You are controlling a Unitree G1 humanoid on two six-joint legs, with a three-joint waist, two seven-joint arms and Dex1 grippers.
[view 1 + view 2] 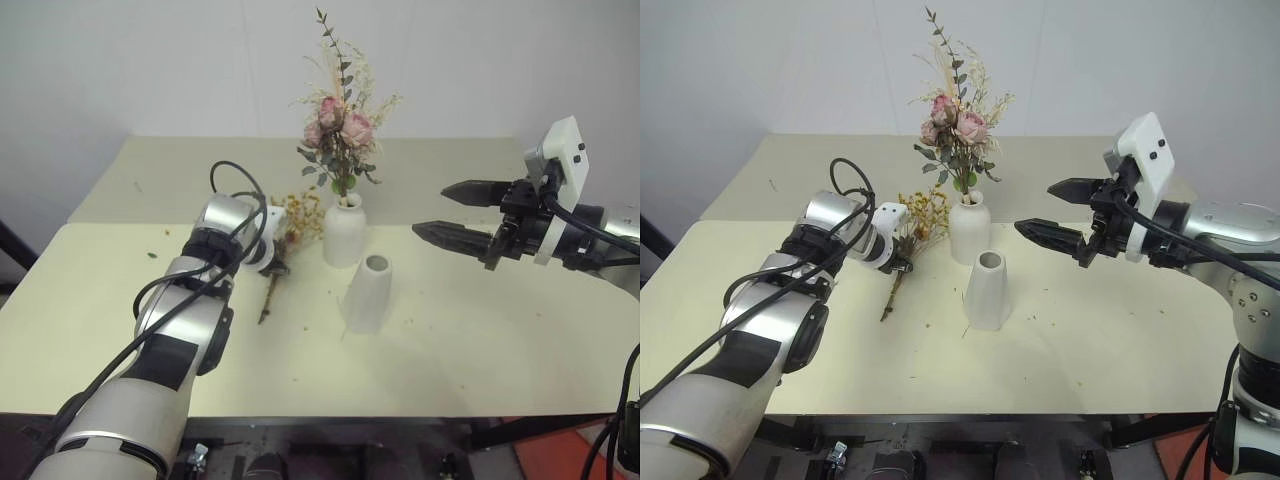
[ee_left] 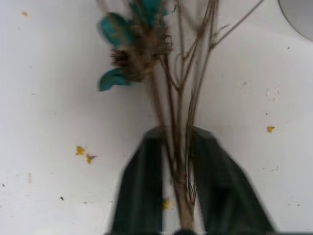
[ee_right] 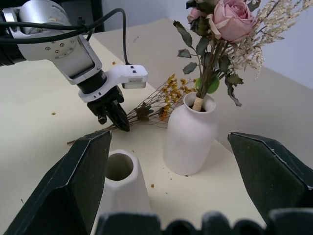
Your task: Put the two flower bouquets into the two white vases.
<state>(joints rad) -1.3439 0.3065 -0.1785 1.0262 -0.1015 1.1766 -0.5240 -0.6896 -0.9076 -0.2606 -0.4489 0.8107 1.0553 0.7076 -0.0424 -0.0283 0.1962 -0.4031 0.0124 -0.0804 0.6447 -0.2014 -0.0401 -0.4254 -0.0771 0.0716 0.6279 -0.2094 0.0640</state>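
The left end effector [image 3: 116, 117] is pinching the stems of the yellow bouquet [image 1: 918, 215], lying mid-desk [image 1: 1120, 340] beside the bottle vase [image 1: 969, 231] holding roses [image 1: 955, 125]. The right end effector [image 1: 1052, 208] hangs spread. Lift slowly, stems down, toward the empty cone vase [image 1: 987, 291].

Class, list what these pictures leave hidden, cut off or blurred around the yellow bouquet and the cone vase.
- Yellow bouquet: in the eye views the left gripper covers the middle of its stems.
- Its blossoms: cut off by the left wrist view's edge.
- Left gripper's fingers: blurred in the left wrist view.
- Cone vase: its base is hidden behind the right gripper in the right wrist view.
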